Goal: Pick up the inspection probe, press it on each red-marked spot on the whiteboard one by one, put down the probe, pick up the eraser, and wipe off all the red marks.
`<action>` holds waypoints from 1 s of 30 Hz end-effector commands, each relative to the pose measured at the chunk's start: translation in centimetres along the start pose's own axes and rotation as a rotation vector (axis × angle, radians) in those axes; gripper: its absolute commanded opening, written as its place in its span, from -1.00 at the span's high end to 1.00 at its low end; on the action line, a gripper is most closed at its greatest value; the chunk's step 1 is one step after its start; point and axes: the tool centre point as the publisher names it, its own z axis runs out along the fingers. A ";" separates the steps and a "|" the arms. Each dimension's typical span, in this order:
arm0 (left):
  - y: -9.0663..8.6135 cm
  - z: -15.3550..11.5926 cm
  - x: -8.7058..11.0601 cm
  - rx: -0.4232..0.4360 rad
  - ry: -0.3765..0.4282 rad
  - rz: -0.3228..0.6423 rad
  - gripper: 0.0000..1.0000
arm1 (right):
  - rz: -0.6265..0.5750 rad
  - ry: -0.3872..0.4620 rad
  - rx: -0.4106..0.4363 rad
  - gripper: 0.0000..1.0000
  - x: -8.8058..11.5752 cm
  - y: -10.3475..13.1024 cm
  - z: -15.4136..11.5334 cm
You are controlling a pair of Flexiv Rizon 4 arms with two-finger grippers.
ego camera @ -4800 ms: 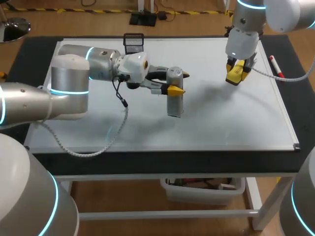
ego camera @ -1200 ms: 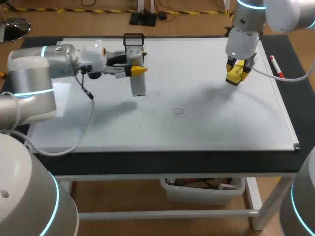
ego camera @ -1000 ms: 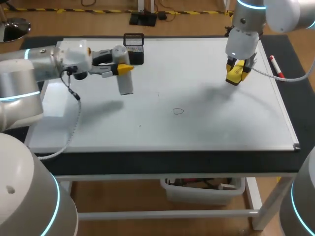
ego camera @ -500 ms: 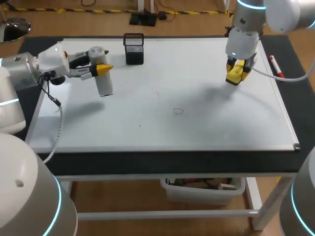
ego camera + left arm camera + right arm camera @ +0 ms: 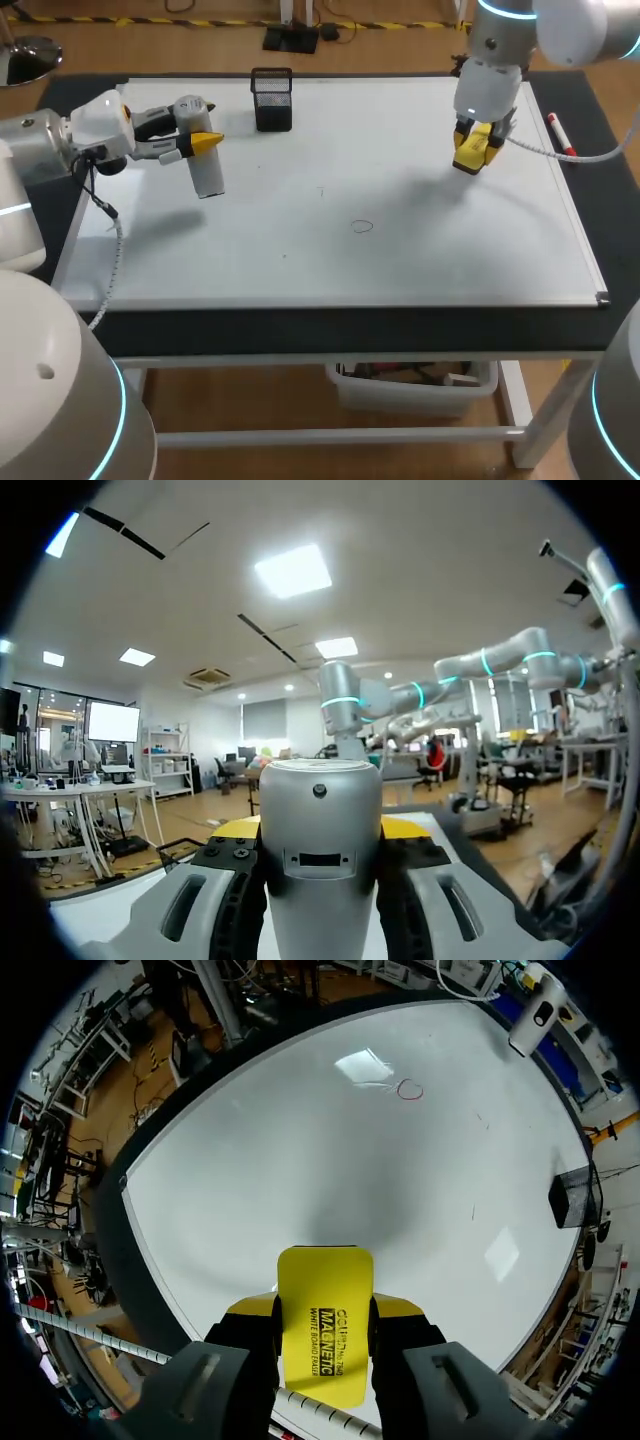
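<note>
The inspection probe point(image 5: 206, 172), a grey cylinder, hangs upright over the left part of the whiteboard point(image 5: 430, 265). My left gripper point(image 5: 196, 143) is shut on its top from the side. In the left wrist view the probe point(image 5: 320, 852) fills the gap between the fingers point(image 5: 232, 890). My right gripper point(image 5: 472, 150) hovers over the board's far right, shut on the yellow eraser point(image 5: 470, 146); that eraser point(image 5: 323, 1322) shows gripped in the right wrist view. A small red circle point(image 5: 362, 227) is drawn near the board's middle, and the circle point(image 5: 409, 1089) lies left of the eraser and nearer me.
A black mesh cup point(image 5: 272, 100) stands at the board's far edge, right of the probe. A red-capped marker point(image 5: 560, 136) lies on the dark mat beyond the board's right edge. A tiny dark mark point(image 5: 321, 190) sits left of the circle.
My left arm has carried the probe leftward, past the mesh cup to the board's left part, slowing at the end. The right gripper with the eraser has shifted slightly left.
</note>
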 end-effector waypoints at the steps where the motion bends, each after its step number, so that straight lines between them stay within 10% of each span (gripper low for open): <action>1: 0.0 0.0 0.0 0.003 -0.002 0.002 1.00 | -0.045 0.023 0.044 1.00 -1.3 3.3 0.3; 30: 0.0 0.0 0.0 0.003 -0.002 0.002 1.00 | -0.559 0.074 -0.030 1.00 -12.7 19.7 5.1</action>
